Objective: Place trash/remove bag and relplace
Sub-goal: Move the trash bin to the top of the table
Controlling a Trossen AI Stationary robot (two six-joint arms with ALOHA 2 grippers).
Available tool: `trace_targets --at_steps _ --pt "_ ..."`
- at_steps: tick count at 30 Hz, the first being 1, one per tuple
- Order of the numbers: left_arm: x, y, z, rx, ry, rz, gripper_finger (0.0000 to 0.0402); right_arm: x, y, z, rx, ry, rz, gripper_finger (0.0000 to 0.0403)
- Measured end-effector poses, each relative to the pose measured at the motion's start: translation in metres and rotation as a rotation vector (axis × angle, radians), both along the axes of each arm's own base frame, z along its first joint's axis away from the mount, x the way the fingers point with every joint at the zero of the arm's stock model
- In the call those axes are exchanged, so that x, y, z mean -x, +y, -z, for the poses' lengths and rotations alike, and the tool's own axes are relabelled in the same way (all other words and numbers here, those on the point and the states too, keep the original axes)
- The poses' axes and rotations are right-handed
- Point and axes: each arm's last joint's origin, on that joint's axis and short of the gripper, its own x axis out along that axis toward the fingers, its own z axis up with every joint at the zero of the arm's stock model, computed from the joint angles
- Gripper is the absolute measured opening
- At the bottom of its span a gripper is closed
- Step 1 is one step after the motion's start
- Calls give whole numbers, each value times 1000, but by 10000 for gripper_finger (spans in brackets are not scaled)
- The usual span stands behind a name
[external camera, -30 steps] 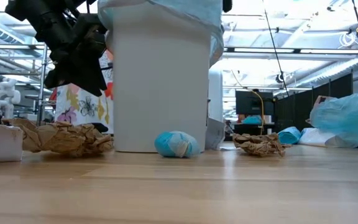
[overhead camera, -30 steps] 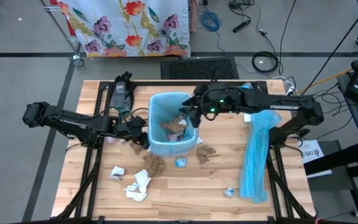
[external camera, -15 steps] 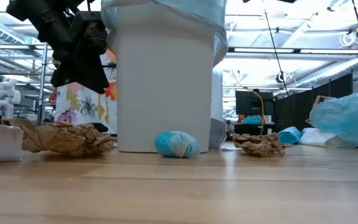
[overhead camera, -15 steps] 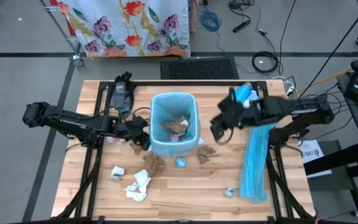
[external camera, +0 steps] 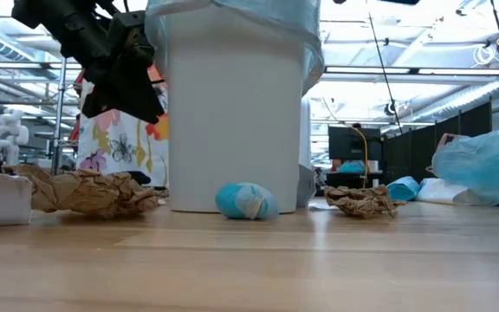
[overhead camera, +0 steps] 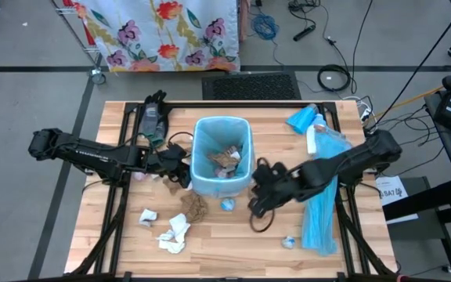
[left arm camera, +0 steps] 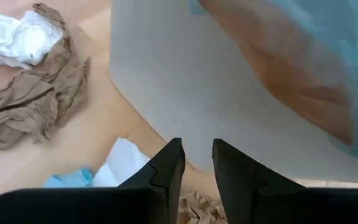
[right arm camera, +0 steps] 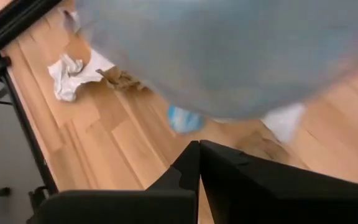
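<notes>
The white bin [overhead camera: 197, 182], lined with a light-blue bag [overhead camera: 210, 125], stands mid-table with trash [overhead camera: 224, 160] inside. More trash lies on the table near it: a brown wad [overhead camera: 194, 206], white wads [overhead camera: 174, 233] and a blue wad [overhead camera: 228, 205]. My left gripper [overhead camera: 182, 178] is at the bin's left wall [left arm camera: 185, 81], its fingers a little apart with nothing between them. My right gripper [overhead camera: 254, 205] hangs shut and empty over the table at the bin's near right corner, above a brown wad [external camera: 359, 201]. My left gripper's fingertips [left arm camera: 173, 158] point slanting down at the lower part of the bin's left wall, close against it. I cannot tell whether they touch it.
A long light-blue plastic strip [overhead camera: 319, 196] lies along the table's right side, with a blue bundle [overhead camera: 304, 119] at its far end. A pair of dark grey gloves lies at the far left. A small scrap [overhead camera: 288, 242] lies near the front edge.
My right gripper has swung from over the bin toward the table's right edge, then toward the near edge, sinking and tipping further down. My left gripper has rolled a little where it stands. The bin has shifted slightly toward the table's right.
</notes>
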Motion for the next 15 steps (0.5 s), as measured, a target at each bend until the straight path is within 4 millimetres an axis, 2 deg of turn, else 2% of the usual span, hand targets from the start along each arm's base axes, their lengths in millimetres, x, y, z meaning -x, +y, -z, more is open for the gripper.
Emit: trace_targets --at_steps 4,9,15 --pt "0 0 0 -1 1 -1 90 -30 12 28 59 -15 -59 1" --pt "0 0 0 -2 2 -2 90 -66 21 56 168 -116 -63 0" --pt "0 0 0 -12 6 13 90 -91 5 81 264 -130 4 0"
